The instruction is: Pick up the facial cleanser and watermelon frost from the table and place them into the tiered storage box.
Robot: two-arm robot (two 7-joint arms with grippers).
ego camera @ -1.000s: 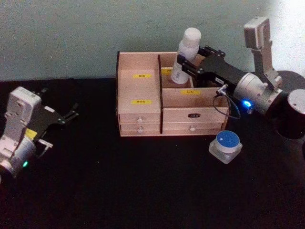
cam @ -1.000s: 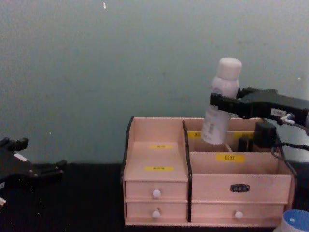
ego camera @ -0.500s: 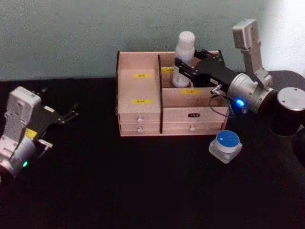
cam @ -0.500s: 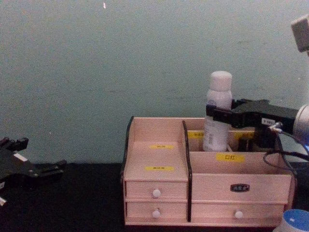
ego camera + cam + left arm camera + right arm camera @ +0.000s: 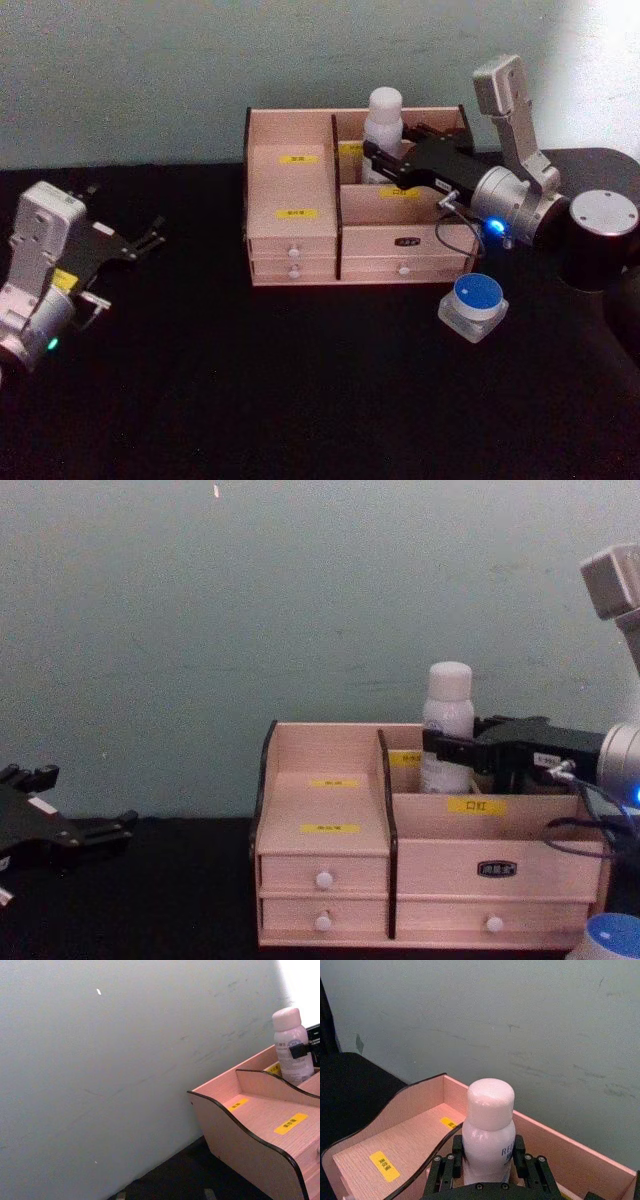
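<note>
The facial cleanser (image 5: 384,115), a white bottle with a rounded cap, stands upright in the back right compartment of the tiered storage box (image 5: 295,230). My right gripper (image 5: 386,160) reaches over the box from the right and is shut on the bottle's body, with black fingers (image 5: 447,1167) on both sides of the facial cleanser (image 5: 488,1130). From the chest, the right gripper (image 5: 445,747) holds the facial cleanser (image 5: 447,705) partly inside the box. The watermelon frost (image 5: 474,301), a small white jar with a blue lid, sits on the table to the front right of the box.
My left gripper (image 5: 148,235) hangs open above the black table at the far left, well away from the box. A teal wall stands close behind the tiered storage box (image 5: 330,880). Two rows of white-knobbed drawers (image 5: 294,250) face me.
The right gripper has come down with the facial cleanser, from tilted above the box to upright inside the back right compartment. The left arm has not moved.
</note>
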